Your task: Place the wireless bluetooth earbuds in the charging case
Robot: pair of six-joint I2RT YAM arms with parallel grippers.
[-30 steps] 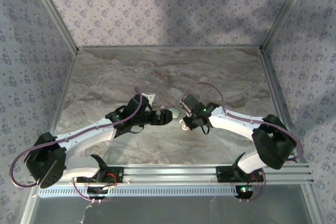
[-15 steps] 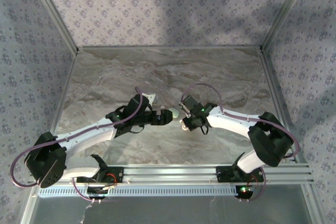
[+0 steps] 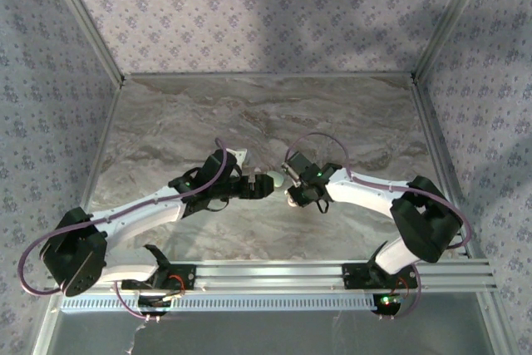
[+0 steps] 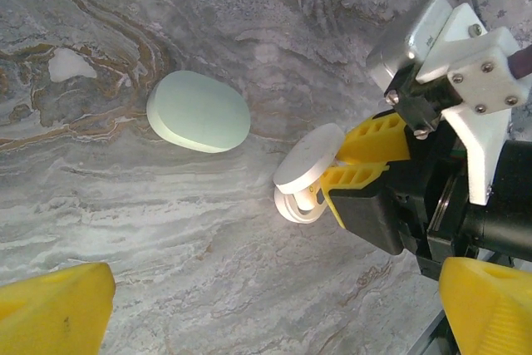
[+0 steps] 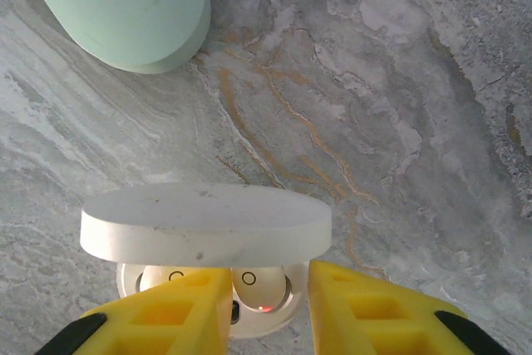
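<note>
The white charging case [image 5: 204,224] lies on the marble with its lid propped up. Two white earbuds sit in its wells, one [image 5: 253,282] between my right gripper's yellow fingers above a small red light, the other [image 5: 156,274] half hidden behind the left finger. My right gripper [image 5: 268,278] is open at the case's front and straddles the first earbud. The left wrist view shows the same case [image 4: 303,174] with those fingers [image 4: 366,155] against it. My left gripper [image 4: 274,288] hangs open and empty above the bare table, facing the case.
A mint-green pebble-shaped case [image 4: 198,111] lies shut just beyond the white one, a short gap away; from above this mint case [image 3: 271,177] sits between the two grippers. The two wrists nearly meet at mid-table. Patterned walls enclose the marble table [image 3: 266,114].
The right gripper has opened slightly at the white case. The left arm has hardly moved, and both cases lie where they were.
</note>
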